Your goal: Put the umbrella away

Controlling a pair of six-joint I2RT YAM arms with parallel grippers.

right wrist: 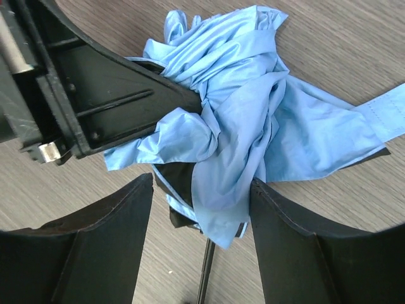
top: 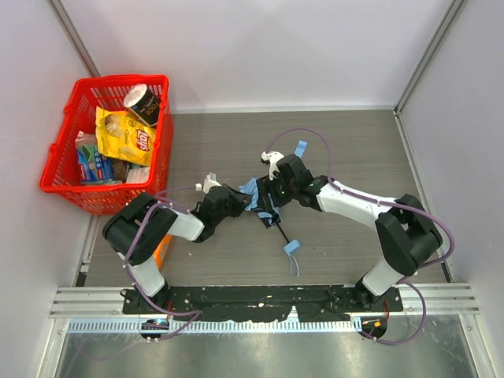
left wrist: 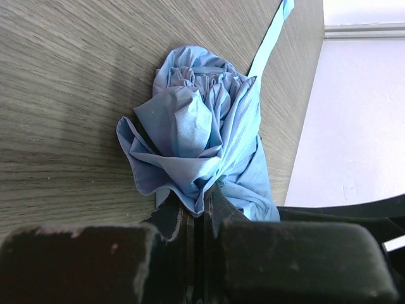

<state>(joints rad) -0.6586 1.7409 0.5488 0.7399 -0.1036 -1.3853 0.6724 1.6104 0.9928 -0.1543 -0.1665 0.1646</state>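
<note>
Left wrist view: left gripper (left wrist: 204, 212) pressed together, a fold of the umbrella (left wrist: 199, 126) cloth pinched between its tips. The rest of the sky-blue canopy is bunched in a crumpled rosette just ahead of the fingertips, lying on the table (left wrist: 69, 76). Closing strap (left wrist: 271, 41) runs flat away beyond the bundle, wrapped round nothing.

Right wrist view: right gripper (right wrist: 201, 190) spread wide, holding nothing. A loose flap of canopy lies between its fingers, closer to the one on the picture's right; whether it touches, cannot tell. Black shaft (right wrist: 204, 278) shows from under the cloth and runs back toward the wrist.

Top view: both grippers meet at the bundle. Wrist loop (top: 292, 248) lies behind them, nearer the arm bases. Red basket (top: 87, 198) sits well apart, far out past the left arm.

Judgement: step in hand is gathering the canopy round the shaft. Cloth is loose and the strap undone, so the task is roughly midway at best.

Next move calls for the right gripper to close on the loose flap or the strap while the left pinch anchors the bundle. Risk: thin cloth slipping out of the pinch.
</note>
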